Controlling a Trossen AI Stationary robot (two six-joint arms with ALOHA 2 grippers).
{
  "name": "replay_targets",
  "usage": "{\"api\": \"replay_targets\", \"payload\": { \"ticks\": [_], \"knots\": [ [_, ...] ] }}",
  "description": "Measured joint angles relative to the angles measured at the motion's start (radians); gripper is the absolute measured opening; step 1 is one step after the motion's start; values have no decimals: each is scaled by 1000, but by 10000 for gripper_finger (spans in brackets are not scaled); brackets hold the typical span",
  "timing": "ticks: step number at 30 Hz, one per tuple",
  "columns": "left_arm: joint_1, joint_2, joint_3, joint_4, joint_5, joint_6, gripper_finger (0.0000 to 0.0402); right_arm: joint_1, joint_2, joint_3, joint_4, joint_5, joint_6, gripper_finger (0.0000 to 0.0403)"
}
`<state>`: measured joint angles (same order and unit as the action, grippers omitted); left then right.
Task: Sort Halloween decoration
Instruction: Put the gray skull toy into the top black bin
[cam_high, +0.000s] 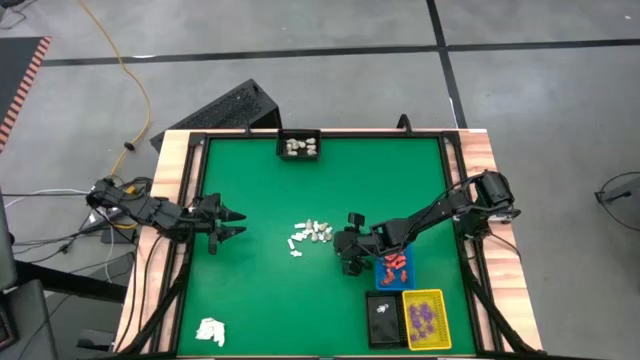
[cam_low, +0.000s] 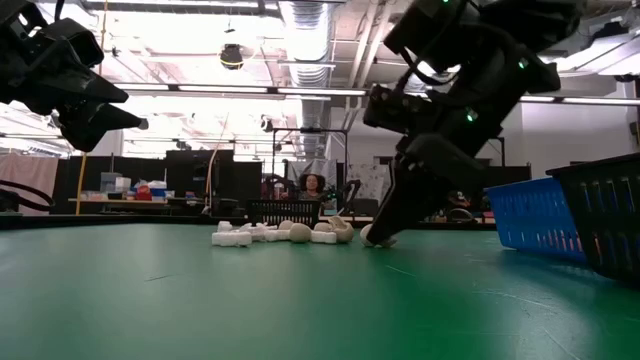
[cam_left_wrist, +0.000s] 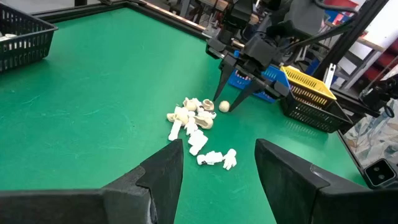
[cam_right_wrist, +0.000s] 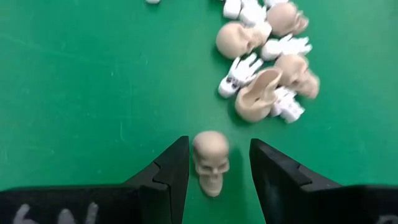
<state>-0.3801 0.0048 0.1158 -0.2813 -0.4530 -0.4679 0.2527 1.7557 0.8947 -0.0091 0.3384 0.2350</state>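
One cream skull (cam_right_wrist: 210, 162) lay on the green counter (cam_right_wrist: 74, 93) between the right claw's (cam_right_wrist: 213, 171) open fingers, beside the pile (cam_right_wrist: 270, 59). The claw needed to squeeze, then lift.

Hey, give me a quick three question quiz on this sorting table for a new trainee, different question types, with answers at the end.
1. True or false: the right pincer is shut on the cream skull.
2. Which tray holds the purple pieces? A blue tray B yellow tray C far black tray
3. Fill in: the left pincer hangs open above the ____ mat.

Key: 1 false, its fingers stand either side of the skull with gaps showing. 2 B. 3 green.
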Motion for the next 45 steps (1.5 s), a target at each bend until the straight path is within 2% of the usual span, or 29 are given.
{"api": "replay_targets", "payload": {
  "ticks": [10, 26, 34, 45],
  "knots": [
    [0, 0, 0, 0, -1, 0, 189, -1, -1, -55, 58, -3, 22, 152],
    [0, 0, 0, 0, -5, -3, 189, -13, -3, -56, 50, -46, 53, 33],
    [0, 0, 0, 0, -6, -4, 189, -13, -7, -56, 49, -47, 72, 31],
    [0, 0, 0, 1, -6, -4, 189, -34, -80, -59, 31, -56, 70, 32]
  ]
}}
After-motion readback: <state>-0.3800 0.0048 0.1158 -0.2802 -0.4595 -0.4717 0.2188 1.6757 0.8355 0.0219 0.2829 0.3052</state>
